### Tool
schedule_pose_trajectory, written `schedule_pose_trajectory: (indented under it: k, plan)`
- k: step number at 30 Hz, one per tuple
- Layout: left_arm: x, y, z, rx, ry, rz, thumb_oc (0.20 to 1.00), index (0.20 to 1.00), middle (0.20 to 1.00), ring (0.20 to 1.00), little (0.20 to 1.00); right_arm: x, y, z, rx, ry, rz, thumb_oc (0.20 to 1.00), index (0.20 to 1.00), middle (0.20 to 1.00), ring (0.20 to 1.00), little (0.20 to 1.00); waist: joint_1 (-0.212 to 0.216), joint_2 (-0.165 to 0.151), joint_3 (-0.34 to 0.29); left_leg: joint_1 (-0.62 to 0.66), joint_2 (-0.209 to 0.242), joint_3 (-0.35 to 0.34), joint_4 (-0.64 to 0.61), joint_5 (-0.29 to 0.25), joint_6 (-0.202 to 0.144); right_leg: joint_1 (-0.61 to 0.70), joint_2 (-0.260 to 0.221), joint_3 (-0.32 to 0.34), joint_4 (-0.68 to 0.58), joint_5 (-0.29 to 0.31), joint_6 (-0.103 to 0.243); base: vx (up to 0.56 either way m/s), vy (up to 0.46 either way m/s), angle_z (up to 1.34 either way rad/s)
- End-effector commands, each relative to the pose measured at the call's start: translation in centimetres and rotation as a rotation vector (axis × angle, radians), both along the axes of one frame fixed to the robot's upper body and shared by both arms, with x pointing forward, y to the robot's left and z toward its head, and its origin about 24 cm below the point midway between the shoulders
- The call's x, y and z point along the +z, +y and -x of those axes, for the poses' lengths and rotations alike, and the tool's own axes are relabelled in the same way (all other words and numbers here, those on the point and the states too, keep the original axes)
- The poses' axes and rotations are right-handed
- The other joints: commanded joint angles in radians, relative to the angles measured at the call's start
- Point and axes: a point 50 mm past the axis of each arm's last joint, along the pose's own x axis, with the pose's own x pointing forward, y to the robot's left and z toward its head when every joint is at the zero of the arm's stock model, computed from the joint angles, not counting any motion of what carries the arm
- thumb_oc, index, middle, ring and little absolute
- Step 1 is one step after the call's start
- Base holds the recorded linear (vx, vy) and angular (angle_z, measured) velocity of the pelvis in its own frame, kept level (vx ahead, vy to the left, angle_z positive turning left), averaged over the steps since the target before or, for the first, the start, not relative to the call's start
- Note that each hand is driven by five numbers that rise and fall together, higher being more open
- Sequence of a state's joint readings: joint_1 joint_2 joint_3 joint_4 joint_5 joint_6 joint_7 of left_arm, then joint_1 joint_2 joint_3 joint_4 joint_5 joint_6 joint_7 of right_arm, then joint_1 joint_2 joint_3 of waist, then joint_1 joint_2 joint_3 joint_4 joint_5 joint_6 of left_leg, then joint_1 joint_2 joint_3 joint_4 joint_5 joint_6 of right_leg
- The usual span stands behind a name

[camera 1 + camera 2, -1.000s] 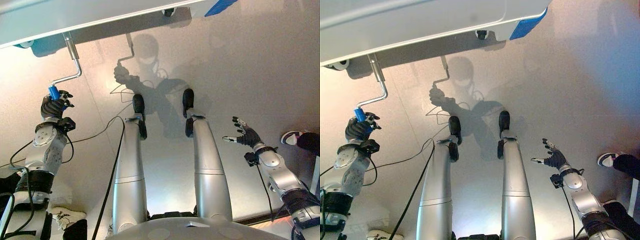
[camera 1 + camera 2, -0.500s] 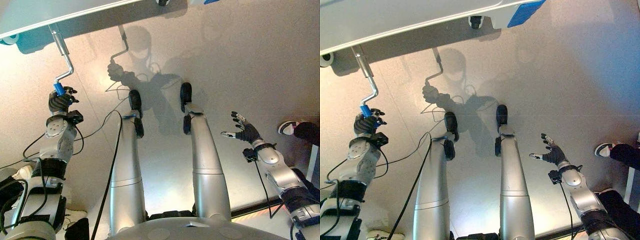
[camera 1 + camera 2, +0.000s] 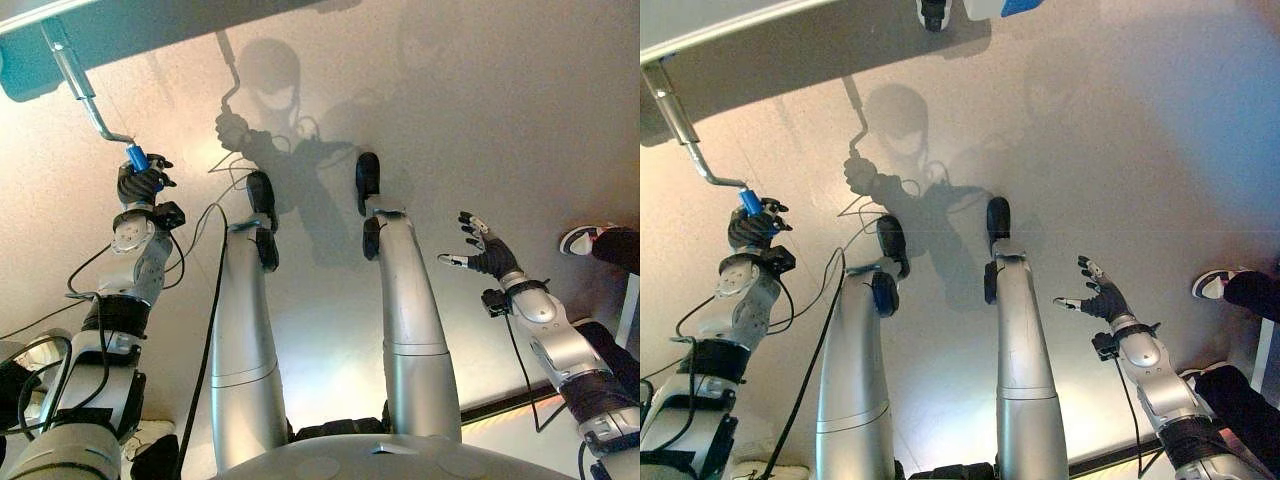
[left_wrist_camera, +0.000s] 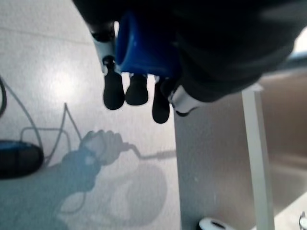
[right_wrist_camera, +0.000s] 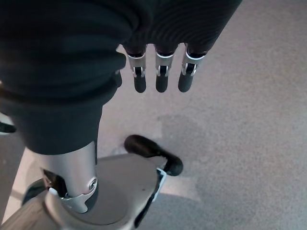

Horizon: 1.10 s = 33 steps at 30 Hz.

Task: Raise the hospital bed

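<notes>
Swung since 1 s ago: crank handle (image 3: 88,95) with its blue grip (image 3: 137,158) now further along its turn and angled the other way, grip end carried round by the left hand (image 3: 140,184); whole scene also shifted, so partly camera motion. Fingers (image 4: 136,91) of that hand curled tight round the blue grip, dark tips wrapped under it in the left wrist view. Metal shaft cranked in 2 bends, running up to the underside of the hospital bed (image 3: 730,70), which cuts across the far left corner of both eye views above the floor (image 3: 480,120). Castor (image 3: 933,13) under the bed frame, and beside it a blue corner piece (image 3: 1022,6), probably a bumper, though too cut off to be sure. Right hand (image 3: 482,252) out to the side, well apart from the crank, fingers spread and straight, holding nothing. Shoe (image 3: 582,239) of a person at the right edge of the floor.
</notes>
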State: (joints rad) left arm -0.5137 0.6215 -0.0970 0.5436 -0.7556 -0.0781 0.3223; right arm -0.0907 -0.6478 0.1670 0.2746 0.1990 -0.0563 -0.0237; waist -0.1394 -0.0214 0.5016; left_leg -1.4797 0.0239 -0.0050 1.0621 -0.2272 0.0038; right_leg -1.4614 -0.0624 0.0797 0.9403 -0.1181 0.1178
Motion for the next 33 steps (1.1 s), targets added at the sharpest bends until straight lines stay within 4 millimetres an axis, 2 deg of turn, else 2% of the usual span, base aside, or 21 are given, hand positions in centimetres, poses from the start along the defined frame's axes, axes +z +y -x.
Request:
schedule_pose_trajectory:
  k: [1,8,15,22,33]
  plan:
    - [-2.1,-0.9,0.3,-0.011,0.052,0.005,0.2,0.2,0.2,0.2,0.2,0.3,-0.6,1.3,0.007,-0.009,0.006,1.0,1.0,1.0,1.0,1.0,0.006,0.009,-0.048,0.016,-0.082,0.101,-0.02,0.087,0.016,-0.011,0.053,-0.11,0.03,0.073,-0.055,0.02,-0.076,0.0]
    - [-1.6,-2.1,0.1,-0.069,0.02,-0.002,0.2,0.2,0.2,0.2,0.2,0.6,-0.9,1.5,0.005,-0.015,0.006,1.0,1.0,1.0,1.0,1.0,-0.003,0.015,-0.063,0.007,-0.075,0.1,0.016,0.074,0.015,-0.023,0.062,-0.12,0.075,0.048,-0.064,0.01,-0.065,0.0]
    - [-1.6,-3.4,0.8,-0.154,-0.013,-0.006,0.2,0.2,0.2,0.2,0.2,0.2,-1.3,1.9,0.0,0.014,0.017,1.0,1.0,1.0,1.0,1.0,-0.009,0.029,-0.091,0.013,-0.069,0.092,0.03,0.077,0.007,-0.013,0.074,-0.13,0.093,0.035,-0.074,0.01,-0.053,0.01]
    - [-2.1,-3.7,2.0,-0.197,-0.017,0.001,0.2,0.2,0.2,0.2,0.2,-0.2,-1.8,2.2,0.004,0.043,0.039,1.0,1.0,1.0,1.0,1.0,-0.006,0.039,-0.114,0.029,-0.069,0.085,0.015,0.092,-0.002,0.014,0.079,-0.135,0.087,0.038,-0.075,0.0,-0.028,0.03]
    - [-2.7,-3.2,4.2,-0.25,-0.022,0.011,0.2,0.2,0.2,0.2,0.2,-0.5,-2.6,3.0,0.013,0.088,0.069,1.0,1.0,1.0,1.0,1.0,0.009,0.054,-0.154,0.107,-0.079,0.053,-0.092,0.14,-0.012,0.115,0.067,-0.143,0.008,0.053,-0.064,-0.01,-0.01,0.04]
